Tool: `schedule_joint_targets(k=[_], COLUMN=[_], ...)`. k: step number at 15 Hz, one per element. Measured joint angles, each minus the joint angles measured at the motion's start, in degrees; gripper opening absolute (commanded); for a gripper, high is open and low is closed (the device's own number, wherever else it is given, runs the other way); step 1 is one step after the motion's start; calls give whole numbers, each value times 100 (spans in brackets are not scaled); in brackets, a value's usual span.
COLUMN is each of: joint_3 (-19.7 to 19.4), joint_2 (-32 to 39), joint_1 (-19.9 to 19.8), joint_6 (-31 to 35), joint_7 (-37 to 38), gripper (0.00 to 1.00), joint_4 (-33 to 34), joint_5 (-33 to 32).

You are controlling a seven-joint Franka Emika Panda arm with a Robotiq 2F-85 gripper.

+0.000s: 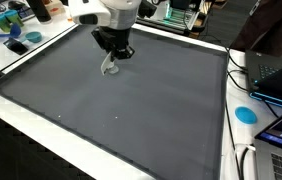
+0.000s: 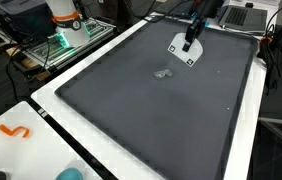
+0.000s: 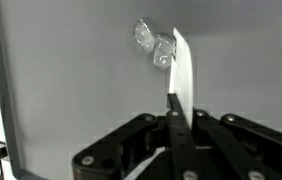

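Observation:
My gripper (image 3: 181,116) is shut on a thin white sheet (image 3: 182,72), which I see edge-on in the wrist view, rising from between the fingers. In both exterior views the gripper (image 1: 118,54) (image 2: 192,33) hangs over the far part of a dark grey mat (image 1: 131,110) (image 2: 161,110). The sheet (image 2: 185,49) dangles under it, white with dark marks, held clear above the mat. Two small crumpled pieces of clear plastic (image 3: 151,44) (image 2: 162,72) lie on the mat just beyond the sheet's tip, apart from the gripper.
A white table rim (image 1: 41,120) frames the mat. A laptop (image 1: 278,70) and a blue round disc (image 1: 245,114) sit past one side with cables. An orange squiggle (image 2: 16,131) lies on the white corner. Cluttered benches stand behind.

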Motion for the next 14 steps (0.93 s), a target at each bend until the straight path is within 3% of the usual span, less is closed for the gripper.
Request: schedule_joint_targets(k=[14], joint_3=[-93], joint_2=[-102], joint_1=[-721], joint_6=[1055], joint_7=[-908], gripper=[1], joint_4=[-22], joint_5=[944])
